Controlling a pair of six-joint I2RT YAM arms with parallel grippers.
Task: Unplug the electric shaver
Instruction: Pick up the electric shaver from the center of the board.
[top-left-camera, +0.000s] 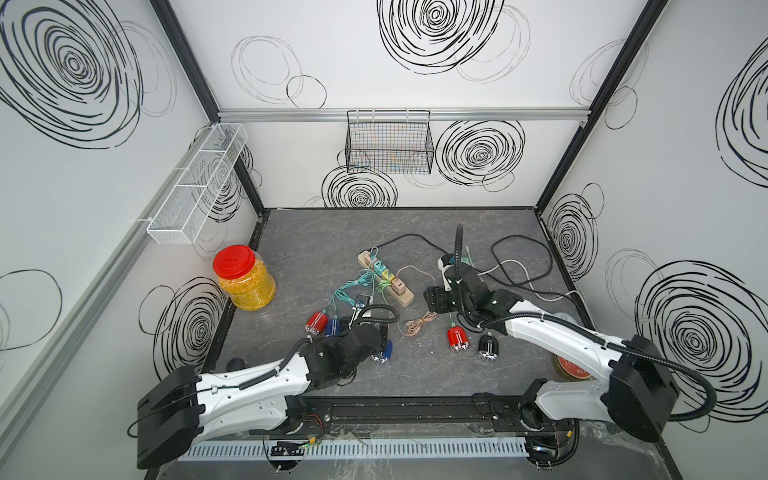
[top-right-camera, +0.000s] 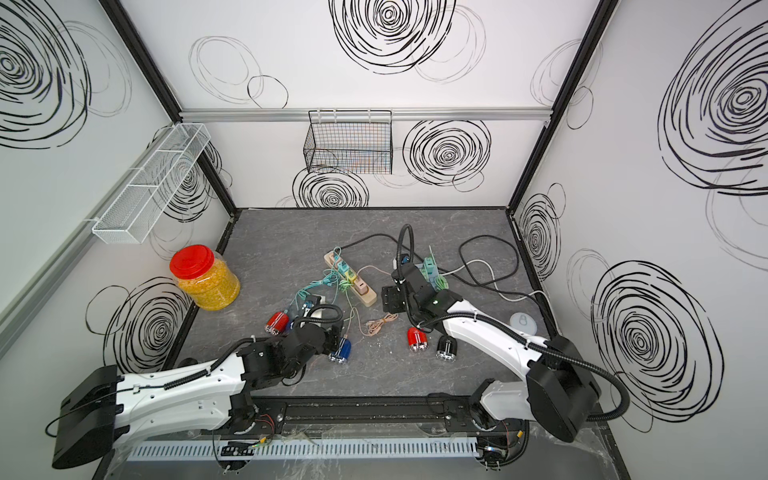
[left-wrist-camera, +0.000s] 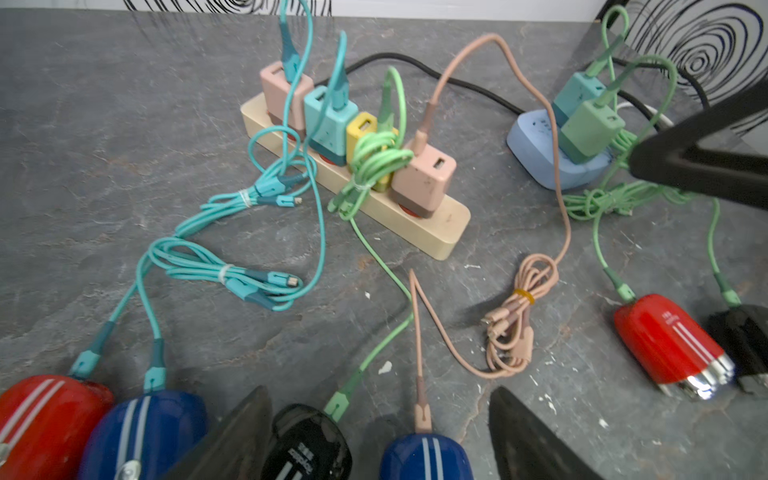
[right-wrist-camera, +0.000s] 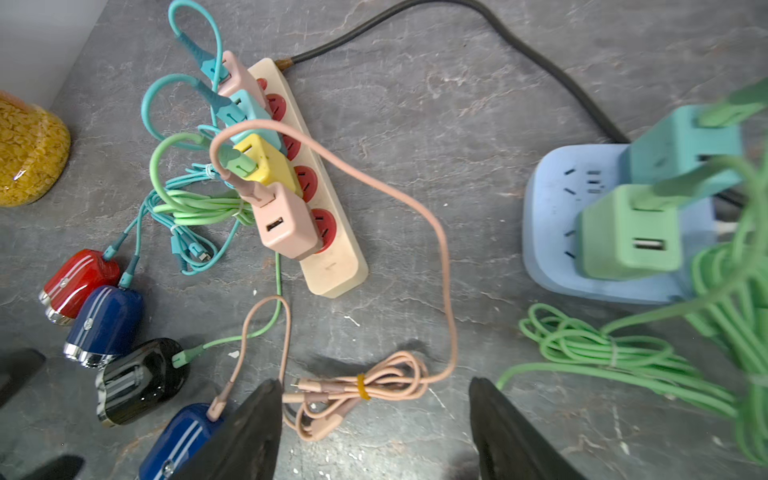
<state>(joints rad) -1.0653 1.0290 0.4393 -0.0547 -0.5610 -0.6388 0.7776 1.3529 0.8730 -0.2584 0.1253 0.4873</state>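
I see the left gripper (left-wrist-camera: 380, 395) with its fingers spread wide and nothing held. The blue shaver (left-wrist-camera: 424, 457) lies on the table between them, on the near side of the power strip (left-wrist-camera: 415, 224), towards the arm bases. Its pink cable (left-wrist-camera: 419, 353) is plugged into the shaver's end and runs through a tied coil (left-wrist-camera: 528, 299) to the pink charger (left-wrist-camera: 424, 183) at the strip's near end. A black shaver (left-wrist-camera: 307, 449) lies just beside the blue one, partly behind one finger. The right gripper (right-wrist-camera: 376, 380) also stands open and empty by the coil, just off the strip's near end. A light blue socket block (right-wrist-camera: 552, 232) sits near the strip, on the side away from the jar (top-left-camera: 245, 278).
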